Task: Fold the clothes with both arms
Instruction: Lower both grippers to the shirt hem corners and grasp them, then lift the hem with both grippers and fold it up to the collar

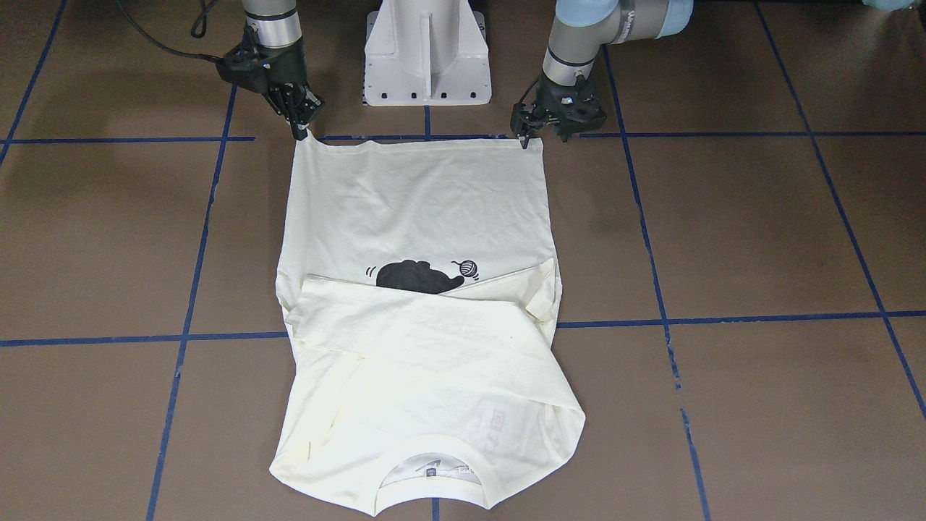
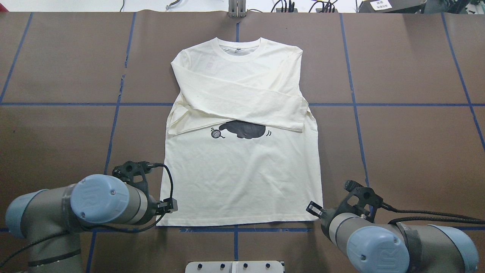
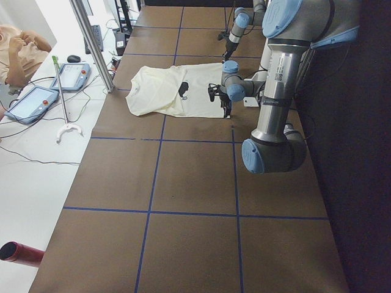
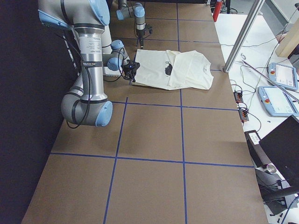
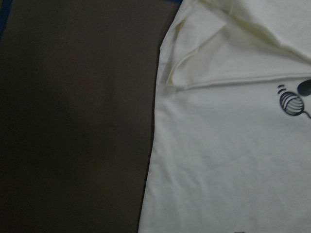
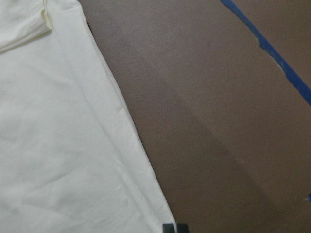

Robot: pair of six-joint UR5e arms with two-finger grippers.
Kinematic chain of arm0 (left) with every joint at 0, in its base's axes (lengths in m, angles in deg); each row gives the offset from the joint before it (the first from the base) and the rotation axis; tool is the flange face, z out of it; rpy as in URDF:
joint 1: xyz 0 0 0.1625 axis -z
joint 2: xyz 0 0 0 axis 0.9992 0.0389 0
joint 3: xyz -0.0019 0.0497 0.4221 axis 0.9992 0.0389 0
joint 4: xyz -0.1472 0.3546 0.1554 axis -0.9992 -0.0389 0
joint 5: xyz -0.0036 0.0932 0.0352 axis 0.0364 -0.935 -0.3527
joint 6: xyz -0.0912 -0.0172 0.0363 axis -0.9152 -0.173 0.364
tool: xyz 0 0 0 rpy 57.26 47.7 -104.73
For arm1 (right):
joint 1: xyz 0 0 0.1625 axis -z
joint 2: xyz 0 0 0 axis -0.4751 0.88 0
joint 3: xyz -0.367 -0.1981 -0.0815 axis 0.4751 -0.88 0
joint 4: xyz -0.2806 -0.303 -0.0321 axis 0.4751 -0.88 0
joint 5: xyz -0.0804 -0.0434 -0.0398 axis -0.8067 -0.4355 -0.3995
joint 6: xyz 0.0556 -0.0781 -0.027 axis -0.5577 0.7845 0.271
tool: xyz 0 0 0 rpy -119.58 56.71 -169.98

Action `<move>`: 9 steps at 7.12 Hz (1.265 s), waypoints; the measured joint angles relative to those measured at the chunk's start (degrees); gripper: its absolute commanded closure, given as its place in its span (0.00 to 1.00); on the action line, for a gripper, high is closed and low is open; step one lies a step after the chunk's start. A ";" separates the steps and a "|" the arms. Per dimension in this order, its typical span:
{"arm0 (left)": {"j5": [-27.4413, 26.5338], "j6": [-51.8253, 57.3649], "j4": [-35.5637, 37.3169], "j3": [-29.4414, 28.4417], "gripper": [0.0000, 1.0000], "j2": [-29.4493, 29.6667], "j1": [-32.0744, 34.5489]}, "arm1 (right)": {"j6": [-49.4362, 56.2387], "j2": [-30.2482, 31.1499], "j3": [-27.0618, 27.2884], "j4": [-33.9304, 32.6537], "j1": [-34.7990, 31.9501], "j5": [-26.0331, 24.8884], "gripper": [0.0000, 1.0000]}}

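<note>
A cream long-sleeve shirt (image 1: 427, 210) lies flat on the brown table, its collar away from the robot. Both sleeves are folded across the chest, above a black print (image 2: 242, 129). My left gripper (image 1: 526, 139) sits at the hem corner on my left (image 2: 163, 222) and is still open. My right gripper (image 1: 299, 131) is shut on the other hem corner, which rises in a small peak. The right wrist view shows two fingertips (image 6: 168, 227) close together at that corner of the shirt (image 6: 58, 145). The left wrist view shows the shirt and the table, no fingers.
The white pedestal base (image 1: 427, 58) stands between the arms, just behind the hem. Blue tape lines (image 2: 113, 125) cross the brown table. Off the table's far edge are a metal pole (image 3: 91, 43), teach pendants (image 3: 30, 104) and an operator (image 3: 18, 52).
</note>
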 measured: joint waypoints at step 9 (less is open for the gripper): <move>-1.00 -0.99 -0.50 -3.11 1.00 1.21 -1.36 | 0.01 0.30 -0.09 -0.09 0.24 -0.31 1.00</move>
